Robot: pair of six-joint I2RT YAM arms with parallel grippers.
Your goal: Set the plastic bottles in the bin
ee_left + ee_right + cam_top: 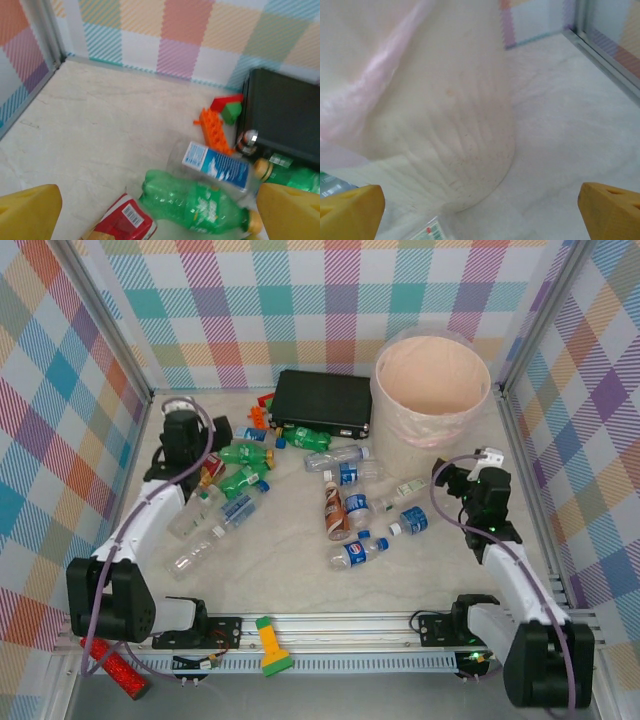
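Note:
Several plastic bottles lie scattered mid-table: a brown-labelled one [335, 510], blue-labelled ones [360, 551] and green ones [243, 480]. The bin [432, 385], a pale beige bucket with a bag liner, stands at the back right. My left gripper [218, 440] hangs open over the left cluster. In the left wrist view a green bottle [195, 205] lies below the gripper [160, 215], between its yellow fingertips [27, 212], with a blue-labelled clear bottle [215, 167] just beyond. My right gripper [443, 478] is open and holds nothing. It [480, 215] faces the bin wall [430, 110] close up.
A flat black case [322, 402] lies left of the bin, with orange bricks [260, 415] beside it. A yellow-green flashlight [270, 645] and a red glittery cylinder [115, 665] sit at the near rail. Checked walls close in three sides. Bare table runs right of the bin [570, 125].

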